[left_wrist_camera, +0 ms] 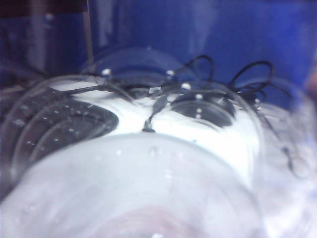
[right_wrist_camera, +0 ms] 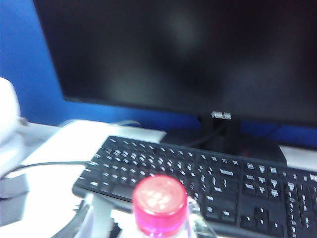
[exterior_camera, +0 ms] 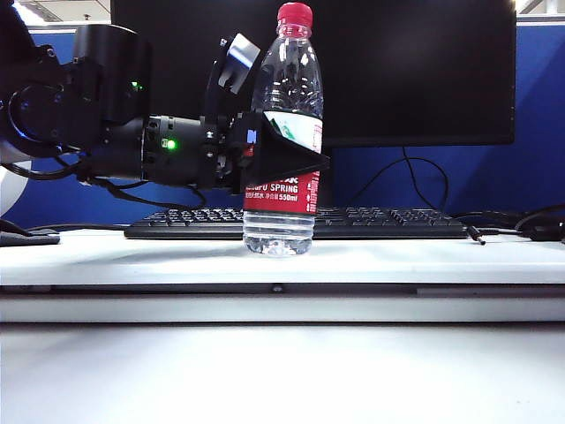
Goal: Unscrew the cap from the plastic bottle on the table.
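Black arm links filled the upper left of the exterior frame, and the left claw (exterior_camera: 281, 150) reached level to frame centre, its jaws clamped on the label band of the plastic bottle (exterior_camera: 284, 132). That bottle was held upright just above the white worktop (exterior_camera: 424, 261), just in front of the black keyboard (exterior_camera: 388, 223), with a dark monitor (exterior_camera: 415, 71) behind. The red cap (exterior_camera: 295, 16) sat on its neck at the top centre. The right claw appeared in no frame; its camera looked down on the cap (right_wrist_camera: 159, 201), so its opening could not be told.
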